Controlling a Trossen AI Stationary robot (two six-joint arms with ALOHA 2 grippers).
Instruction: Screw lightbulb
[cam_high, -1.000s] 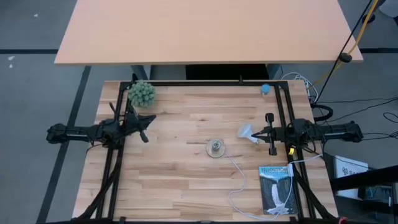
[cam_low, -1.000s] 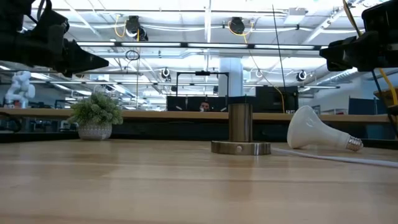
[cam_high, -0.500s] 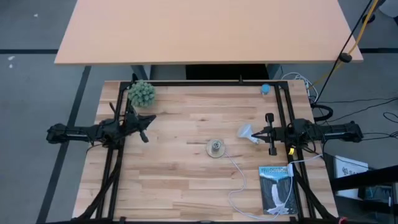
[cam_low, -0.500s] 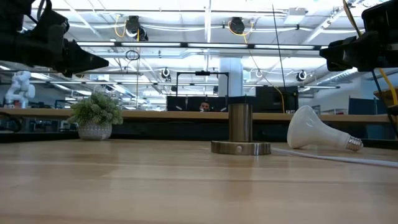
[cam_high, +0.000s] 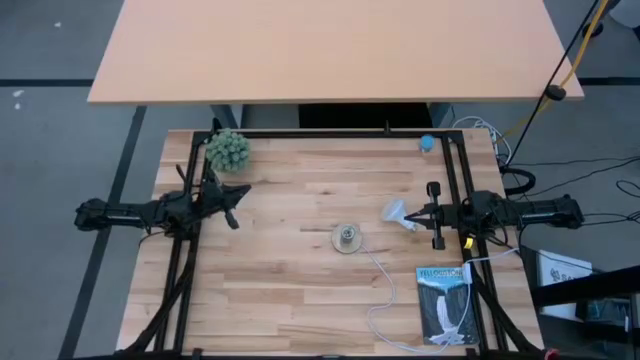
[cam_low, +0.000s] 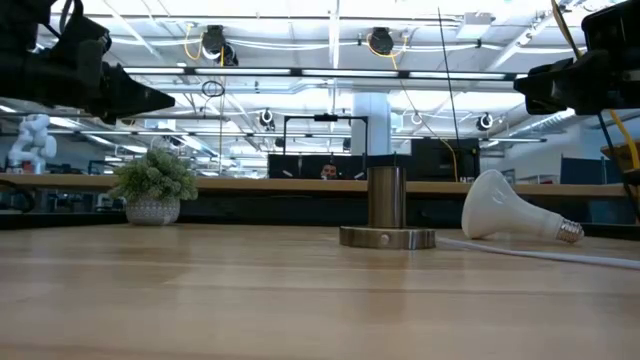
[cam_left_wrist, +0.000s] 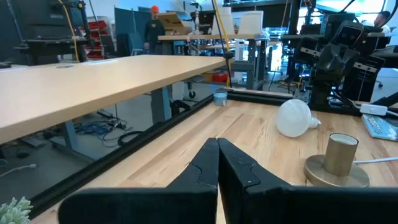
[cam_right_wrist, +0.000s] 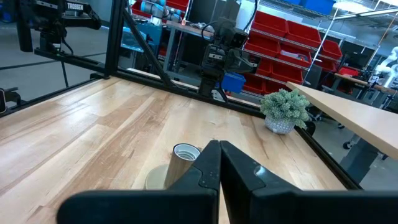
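Observation:
The white lightbulb (cam_high: 396, 212) lies on its side on the wooden table, to the right of the round metallic socket (cam_high: 346, 238). In the low view the lightbulb (cam_low: 500, 207) rests on its globe and its screw base (cam_low: 568, 232). My right gripper (cam_high: 416, 214) is shut and empty, raised above the bulb's base end, pointing toward the table's left. Its own view (cam_right_wrist: 219, 147) shows the socket (cam_right_wrist: 185, 163) but not the bulb. My left gripper (cam_high: 244, 191) is shut and empty, raised over the table's left part (cam_left_wrist: 217, 147), far from the bulb (cam_left_wrist: 293, 117).
A small potted plant (cam_high: 227, 150) stands at the far left. A small blue object (cam_high: 427, 143) sits at the far right. A blue packet (cam_high: 443, 303) lies at the near right. The socket's white cord (cam_high: 381, 290) runs toward the near edge. Black frame rails border the table.

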